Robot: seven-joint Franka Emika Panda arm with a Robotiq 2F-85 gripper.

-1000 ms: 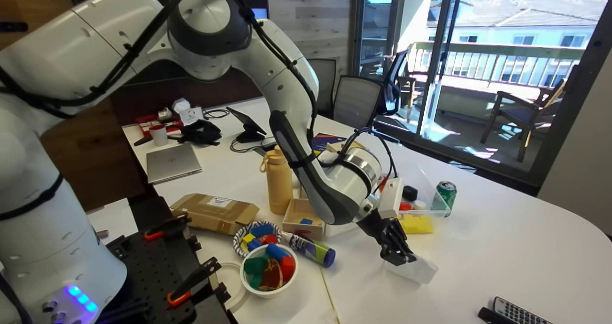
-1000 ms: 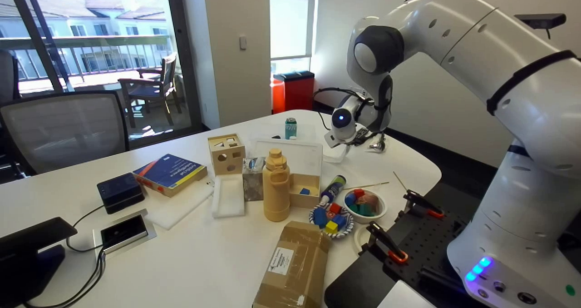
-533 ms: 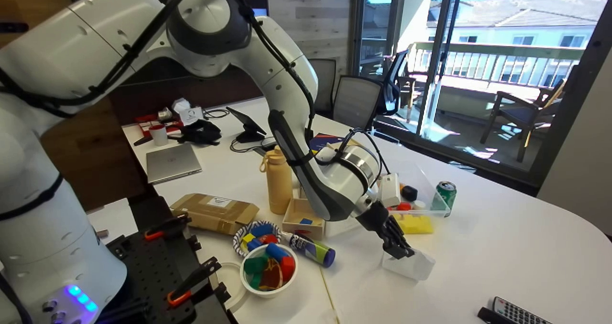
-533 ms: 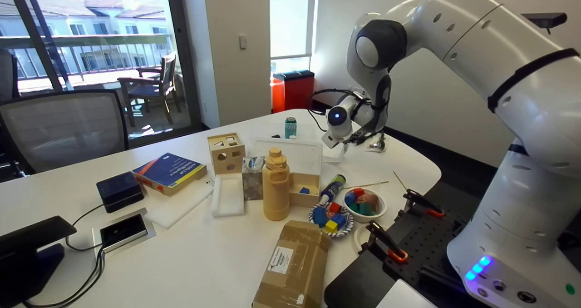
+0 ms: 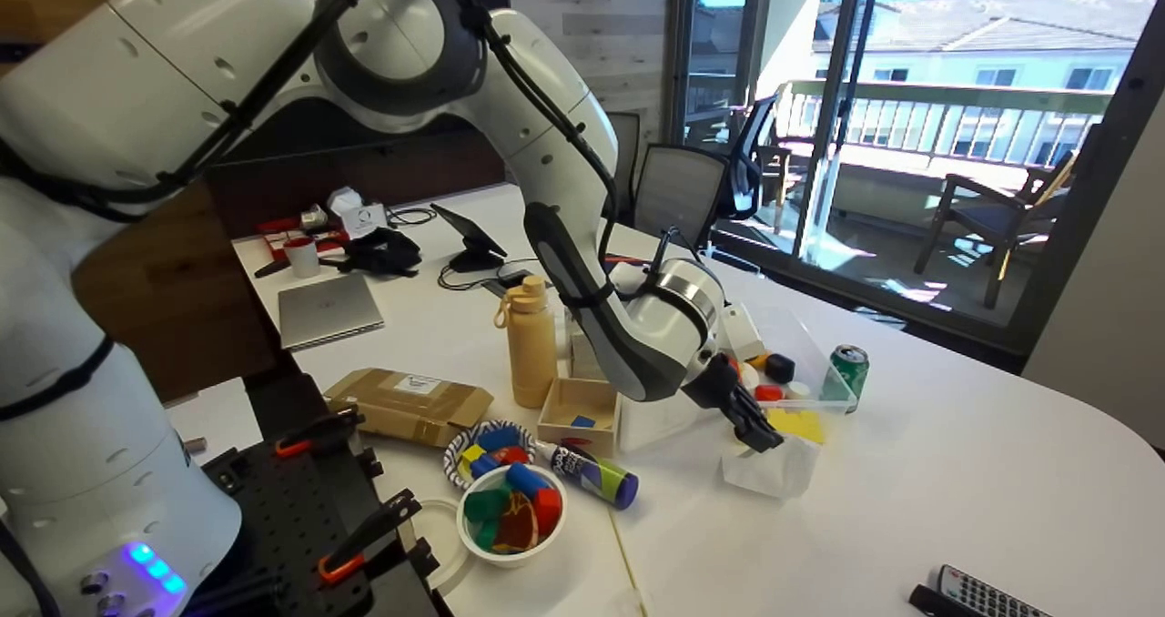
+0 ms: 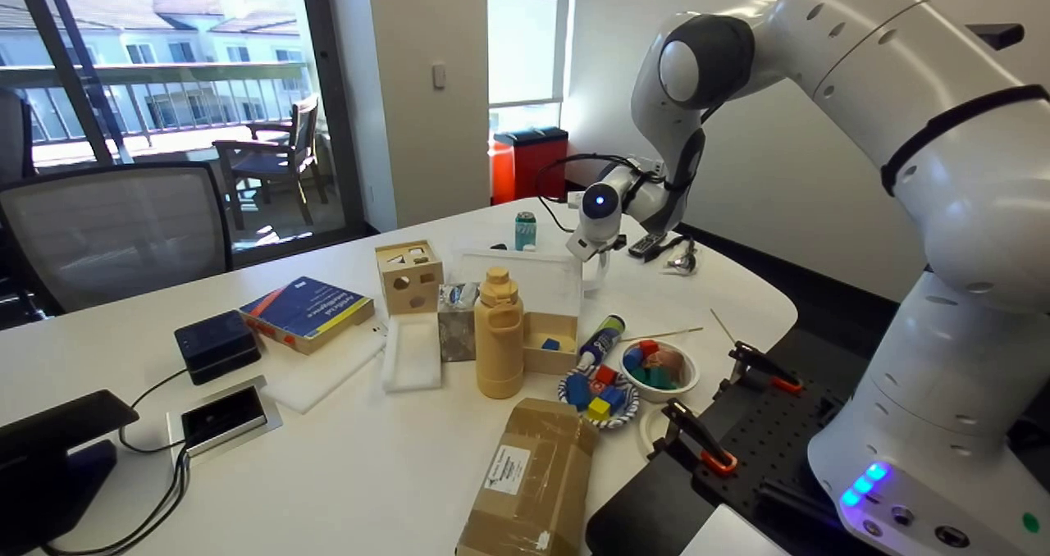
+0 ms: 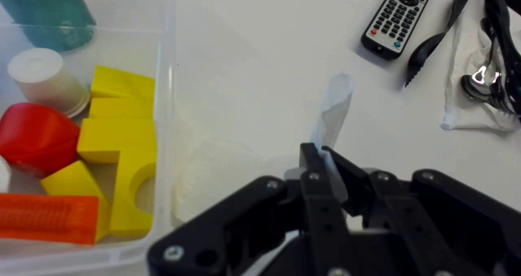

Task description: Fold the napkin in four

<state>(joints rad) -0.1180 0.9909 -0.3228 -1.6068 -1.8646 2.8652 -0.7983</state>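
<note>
The napkin is thin and white. In an exterior view the napkin [image 5: 774, 473] hangs from my gripper [image 5: 764, 440] down to the white table beside the clear plastic bin. In the wrist view the napkin [image 7: 338, 101] shows as a narrow upright fold pinched between the fingertips of my gripper [image 7: 318, 149], which are closed on it. A faint white patch on the table left of the fingers looks like more of the napkin, but its outline blends with the table. In an exterior view the wrist hides the fingertips, and a bit of napkin [image 6: 600, 273] shows below.
The clear plastic bin [image 7: 165, 101] with colored blocks stands close left of the fingers in the wrist view. A green can [image 5: 850, 371], remote [image 5: 987, 593], bagged cutlery [image 7: 484, 76], glue tube [image 5: 592, 478], block bowl [image 5: 511, 558] and yellow bottle [image 5: 530, 353] are around.
My gripper has moved toward the plastic bin and appears to have risen, drawing the held napkin along. The napkin now hangs more upright and covers part of the yellow blocks in an exterior view.
</note>
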